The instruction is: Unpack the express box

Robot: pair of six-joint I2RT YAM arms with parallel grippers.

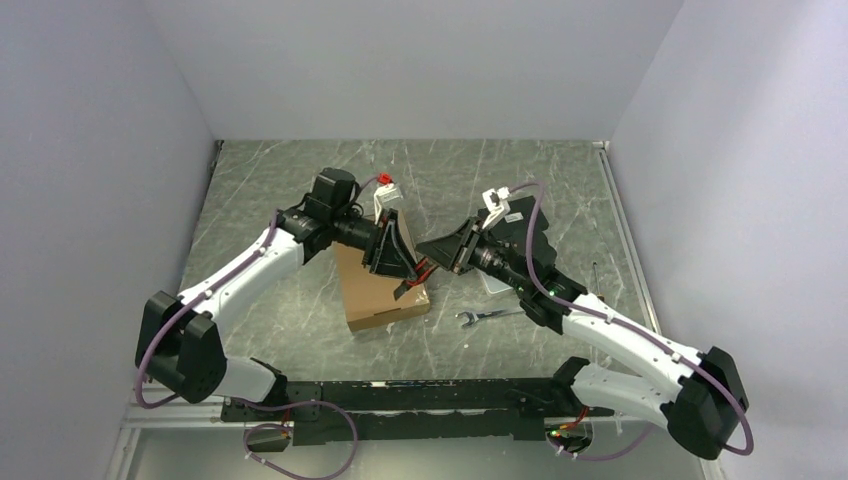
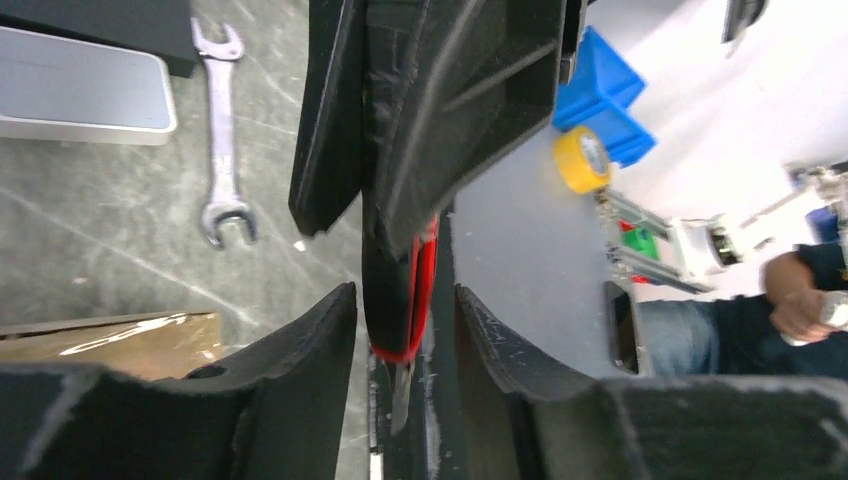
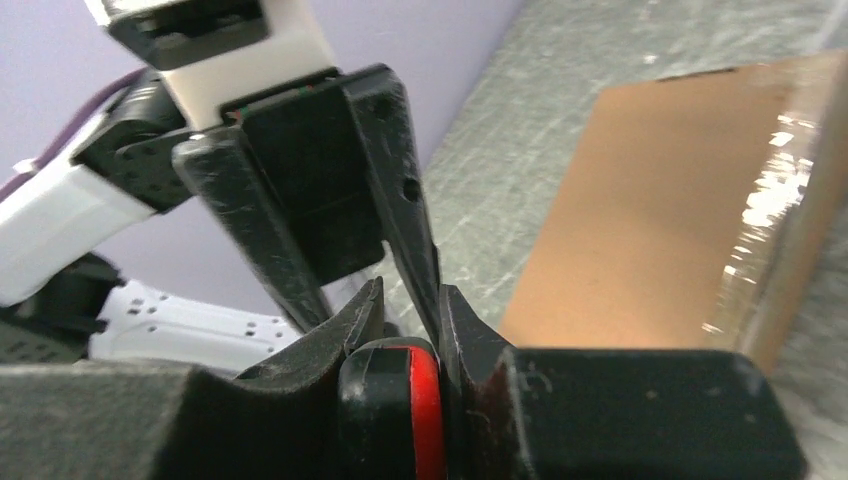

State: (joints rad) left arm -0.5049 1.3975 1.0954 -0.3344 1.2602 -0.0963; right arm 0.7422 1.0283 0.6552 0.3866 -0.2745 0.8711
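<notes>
We see the grey marbled table (image 1: 450, 170), and on it the express box (image 1: 368, 300) lies flat and closed, with clear tape shining along one edge. Its long axis runs from the near side, where the arm bases are, toward the far wall, a little slanted.

Both arms reach in and meet above the right edge of the box. So the box is below the grippers and mostly to their left.

The left gripper (image 2: 403, 295) stands narrow around a red and black tool (image 2: 420, 265). We cannot tell if its pads really press the tool or only stand beside it. The right gripper (image 3: 412, 300) is closed tight on the same tool.

We judge this as a passing of the tool between the arms; it is perhaps a cutter for the tape. The right arm has then the shorter way, down and slightly left to the taped edge.

A spanner (image 1: 485, 317) lies on the table to the right of the box, apart from it.
</notes>
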